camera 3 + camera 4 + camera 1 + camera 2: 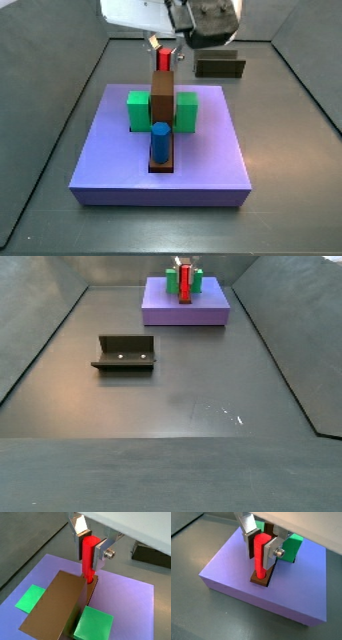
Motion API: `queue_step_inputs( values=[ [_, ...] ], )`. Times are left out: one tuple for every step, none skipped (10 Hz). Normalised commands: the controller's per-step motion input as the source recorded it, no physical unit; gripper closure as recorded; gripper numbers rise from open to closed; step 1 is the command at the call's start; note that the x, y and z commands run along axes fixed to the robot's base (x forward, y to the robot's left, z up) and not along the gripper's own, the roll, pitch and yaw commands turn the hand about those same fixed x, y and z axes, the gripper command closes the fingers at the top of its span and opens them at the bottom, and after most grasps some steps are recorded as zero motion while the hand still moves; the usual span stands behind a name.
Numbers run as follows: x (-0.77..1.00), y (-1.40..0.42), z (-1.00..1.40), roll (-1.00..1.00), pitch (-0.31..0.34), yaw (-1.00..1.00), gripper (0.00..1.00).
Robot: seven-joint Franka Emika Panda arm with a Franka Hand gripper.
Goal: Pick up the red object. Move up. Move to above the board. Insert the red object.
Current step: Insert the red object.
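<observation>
My gripper (90,556) is shut on the red object (87,559), a thin upright red peg, which both wrist views show between the silver fingers (272,552). The peg's lower end (260,573) meets a dark recess at one end of the board (57,607), a long narrow brown plank lying on the lavender slab (127,607). In a side view the gripper (166,45) hangs over the board's far end (163,100) with the red object (164,60) below it. The peg also shows small in a side view (183,284).
A blue cylinder (159,142) stands in the board's near end. Green blocks (139,110) (187,110) flank the board on the slab (120,170). The fixture (126,353) stands on the dark floor, apart from the slab (187,311).
</observation>
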Motion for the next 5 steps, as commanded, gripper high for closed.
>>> queue_step_inputs(
  values=[
    [0.0,0.0,-0.25,0.15,0.0,0.0,1.0],
    [0.0,0.0,-0.25,0.08,0.0,0.0,1.0],
    [0.0,-0.08,-0.15,0.0,0.0,0.0,1.0],
    [0.16,-0.15,-0.06,0.0,0.024,0.0,1.0],
    [0.27,-0.17,-0.1,0.0,0.039,0.0,1.0]
  ],
)
